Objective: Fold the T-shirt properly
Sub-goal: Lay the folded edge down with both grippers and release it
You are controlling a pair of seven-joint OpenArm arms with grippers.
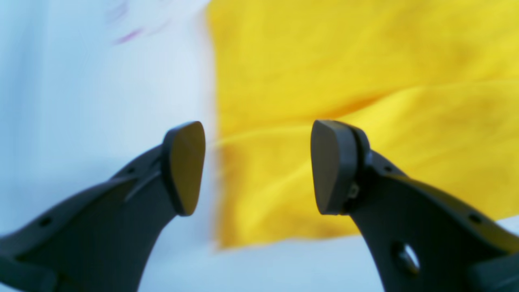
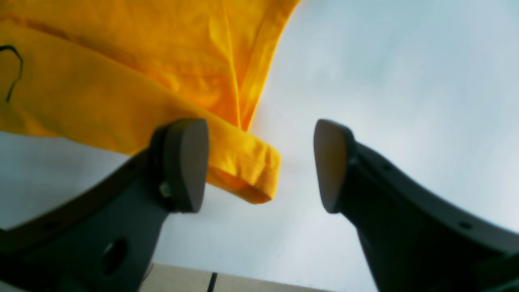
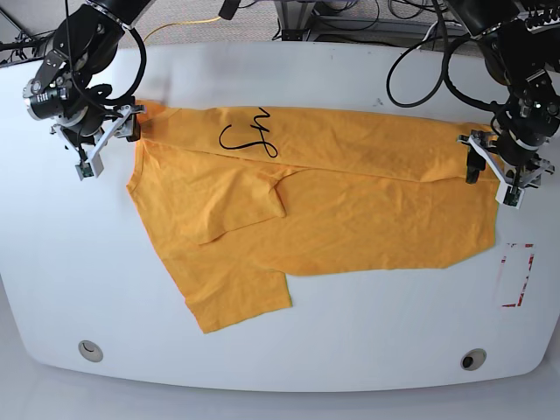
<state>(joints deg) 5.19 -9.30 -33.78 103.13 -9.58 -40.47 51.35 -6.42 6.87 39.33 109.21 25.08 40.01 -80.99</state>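
The soft orange-yellow cotton T-shirt (image 3: 315, 192) lies spread on the white table (image 3: 367, 332), one long edge folded over. Limp and light (likely to sag), it is best pinched at hems. Both jaws stand released, empty.

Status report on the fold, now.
Left gripper open, right gripper open, both empty. T-shirt flat on table, top edge folded over. Nothing in the way.
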